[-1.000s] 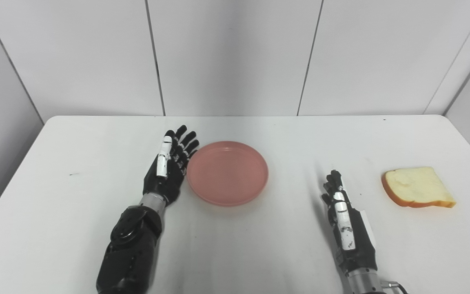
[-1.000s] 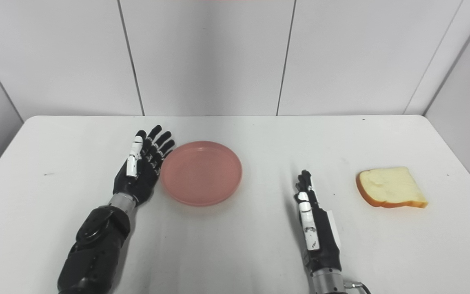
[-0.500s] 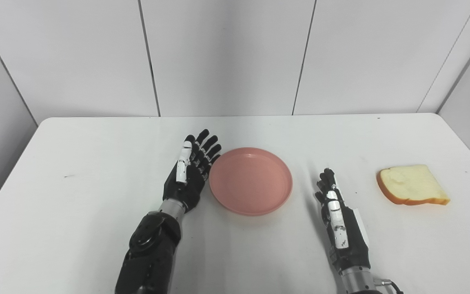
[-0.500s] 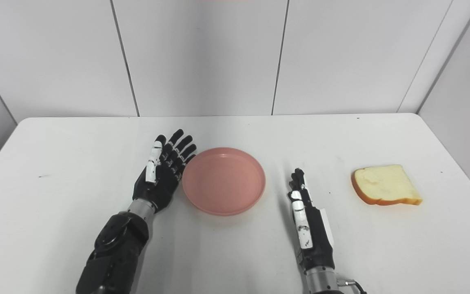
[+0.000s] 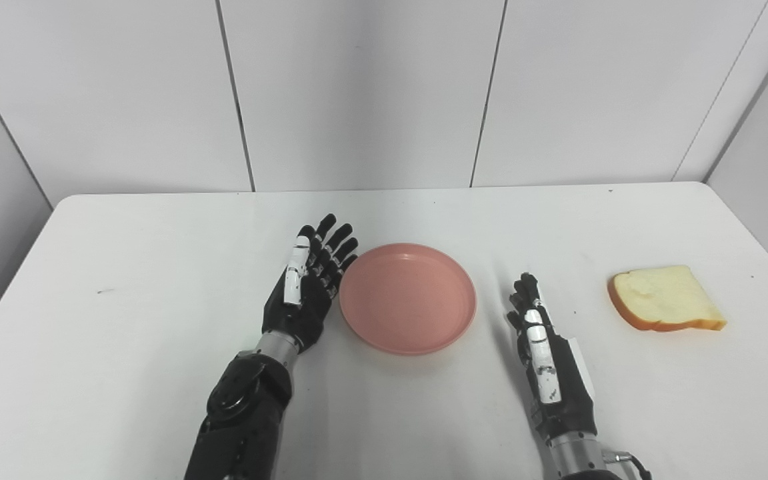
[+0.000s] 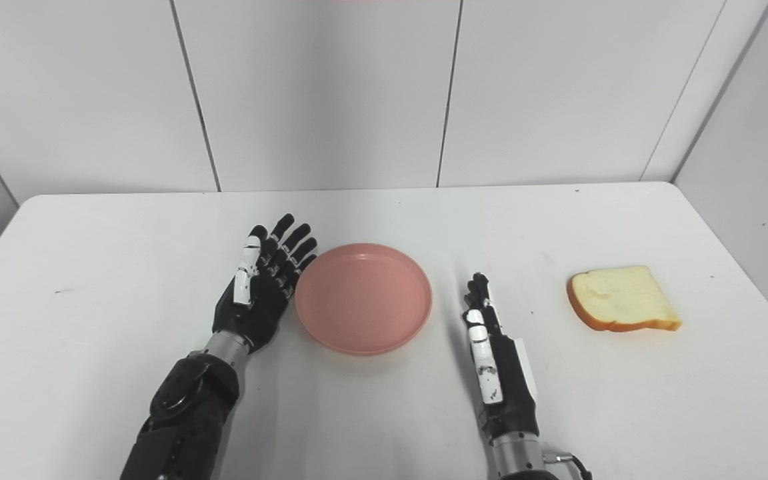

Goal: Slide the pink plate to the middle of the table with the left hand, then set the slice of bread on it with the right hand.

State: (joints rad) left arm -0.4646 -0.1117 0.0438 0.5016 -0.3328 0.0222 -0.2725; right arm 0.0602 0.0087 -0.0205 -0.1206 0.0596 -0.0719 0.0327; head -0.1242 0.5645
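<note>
A lab test booth — plain white table (image 5: 124, 347) boxed in by bare white wall panels (image 5: 357, 93).

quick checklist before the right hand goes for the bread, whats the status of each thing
1. Pink plate near the table's middle: ok.
2. Plate bare, nothing lying in it: ok.
3. Left robot hand open beside the plate's left rim; clear of it or touching: cannot tell.
4. Right robot hand holds nothing, fingers extended: ok.
5. Slice of bread flat on the white table, to the right of the right robot hand, nothing between: ok.
6. Bread on plate: not ok, not yet done.
</note>
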